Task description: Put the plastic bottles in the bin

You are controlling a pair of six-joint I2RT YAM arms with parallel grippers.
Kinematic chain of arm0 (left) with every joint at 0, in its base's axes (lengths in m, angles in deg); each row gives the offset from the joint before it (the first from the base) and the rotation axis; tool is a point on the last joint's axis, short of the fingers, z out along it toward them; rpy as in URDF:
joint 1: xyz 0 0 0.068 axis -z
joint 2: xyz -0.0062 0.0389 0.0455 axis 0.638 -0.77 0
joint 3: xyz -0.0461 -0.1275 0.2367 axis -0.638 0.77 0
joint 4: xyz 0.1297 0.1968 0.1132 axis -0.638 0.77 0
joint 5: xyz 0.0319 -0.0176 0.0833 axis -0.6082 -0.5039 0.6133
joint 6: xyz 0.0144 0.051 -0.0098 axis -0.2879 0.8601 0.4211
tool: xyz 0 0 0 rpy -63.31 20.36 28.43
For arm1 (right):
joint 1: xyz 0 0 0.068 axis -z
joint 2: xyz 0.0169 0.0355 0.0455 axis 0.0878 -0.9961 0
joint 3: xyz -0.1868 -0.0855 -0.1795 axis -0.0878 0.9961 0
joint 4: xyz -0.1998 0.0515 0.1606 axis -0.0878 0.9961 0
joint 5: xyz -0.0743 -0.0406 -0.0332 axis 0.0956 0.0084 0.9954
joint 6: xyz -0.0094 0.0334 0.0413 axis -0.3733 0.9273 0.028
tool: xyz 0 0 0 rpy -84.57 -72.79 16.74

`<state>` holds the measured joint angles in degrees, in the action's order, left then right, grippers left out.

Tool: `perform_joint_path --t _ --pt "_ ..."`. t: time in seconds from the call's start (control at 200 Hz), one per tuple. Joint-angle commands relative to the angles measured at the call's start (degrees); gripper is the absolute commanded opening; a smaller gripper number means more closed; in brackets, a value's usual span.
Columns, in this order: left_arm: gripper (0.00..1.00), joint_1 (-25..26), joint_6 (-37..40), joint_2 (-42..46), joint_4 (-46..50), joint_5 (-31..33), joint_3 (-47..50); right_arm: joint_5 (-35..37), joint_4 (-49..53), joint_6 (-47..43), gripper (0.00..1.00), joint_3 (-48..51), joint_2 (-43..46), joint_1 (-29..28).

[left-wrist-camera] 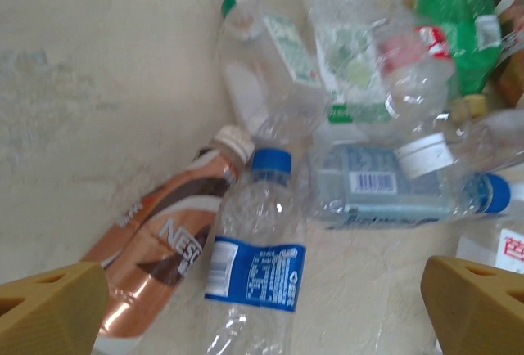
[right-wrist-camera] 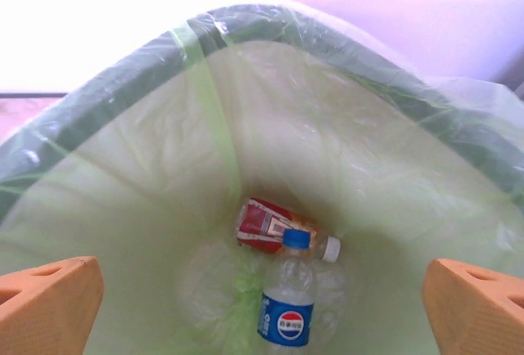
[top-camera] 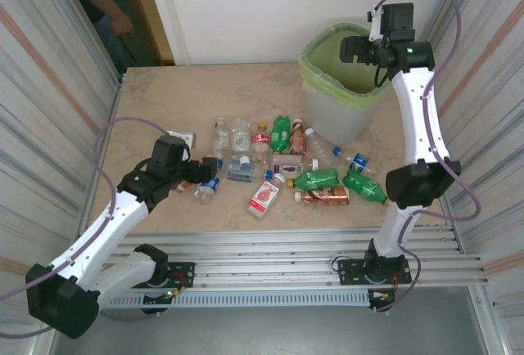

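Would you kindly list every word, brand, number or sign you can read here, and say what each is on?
"NES": brown bottle, left wrist view; later letters unclear.
Barcode, digits unreadable: flattened clear bottle.
Round red, white and blue emblem, wording too small: blue-labelled bottle inside the bin.
All other labels: too blurred.

Top external looks down over the whole tabletop (top-camera: 164,101). Left wrist hangs close above the plastic bottles (top-camera: 206,189) (left-wrist-camera: 254,265) at 9 o'clock; right wrist looks into the bin (top-camera: 327,77) (right-wrist-camera: 123,77) at 1 o'clock.
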<state>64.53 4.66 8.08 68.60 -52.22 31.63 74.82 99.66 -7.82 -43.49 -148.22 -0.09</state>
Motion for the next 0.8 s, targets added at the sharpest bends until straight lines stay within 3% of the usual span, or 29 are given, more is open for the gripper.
perform_joint_path --t 0.0,0.546,0.797 --pt "0.97 0.2 -2.0 -0.7 3.0 -1.1 0.6 3.2 -1.7 1.5 0.98 4.3 5.3 -1.0" --pt "0.89 1.9 -8.1 -8.3 3.6 -4.3 5.3 13.1 -12.6 8.8 0.98 32.0 29.6 -7.0" --pt "0.87 2.1 -9.1 -13.4 0.8 -3.5 5.9 14.9 -14.2 11.5 0.98 38.7 35.3 -10.3"
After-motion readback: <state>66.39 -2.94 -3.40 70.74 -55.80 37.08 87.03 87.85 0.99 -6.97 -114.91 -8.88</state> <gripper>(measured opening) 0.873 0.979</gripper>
